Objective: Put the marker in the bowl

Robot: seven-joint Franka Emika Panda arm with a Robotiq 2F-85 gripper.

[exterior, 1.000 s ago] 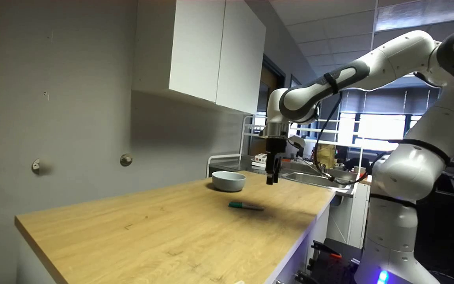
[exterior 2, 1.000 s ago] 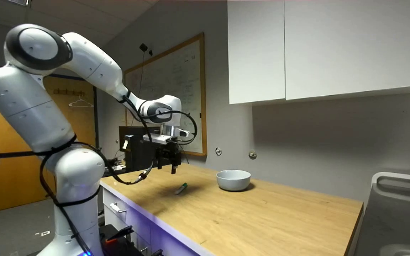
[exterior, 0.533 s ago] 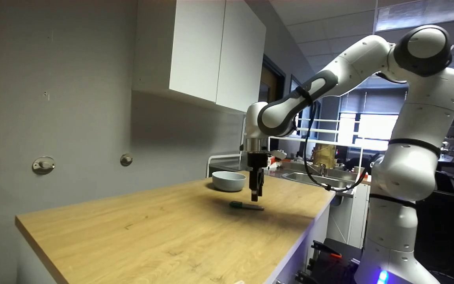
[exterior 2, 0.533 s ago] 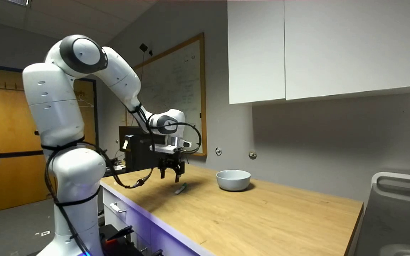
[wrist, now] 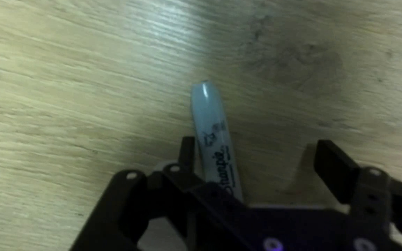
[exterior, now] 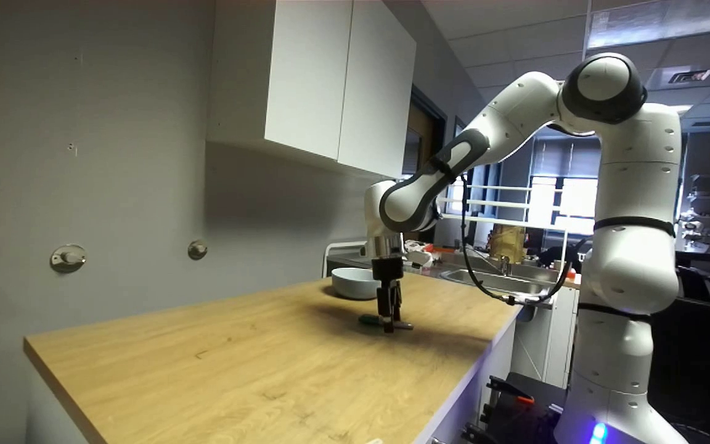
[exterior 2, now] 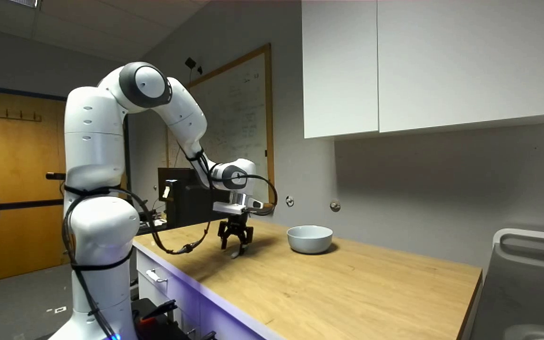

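The marker (exterior: 370, 319) lies flat on the wooden counter, grey with a green cap. In an exterior view its grey end (exterior 2: 235, 255) shows under the gripper. In the wrist view its grey barrel (wrist: 208, 115) points up the picture and its lower part is hidden by the gripper. My gripper (wrist: 257, 153) is open and low over the counter, fingers on either side of the marker. The marker is close beside the left-hand finger (wrist: 187, 150) there, with a wide gap to the other finger. The grey-blue bowl (exterior 2: 309, 241) stands upright behind the gripper (exterior: 389, 328), out of the wrist view.
The wooden counter (exterior: 225, 370) has a front edge by the robot base. A white wall cabinet (exterior: 318, 80) hangs above the back. A metal sink (exterior: 497, 281) and a wire rack (exterior: 503, 203) are beyond the counter's far end.
My gripper has moved down and across toward the marker, from high above the counter to around it. It has stayed open. The marker and the bowl have not visibly moved.
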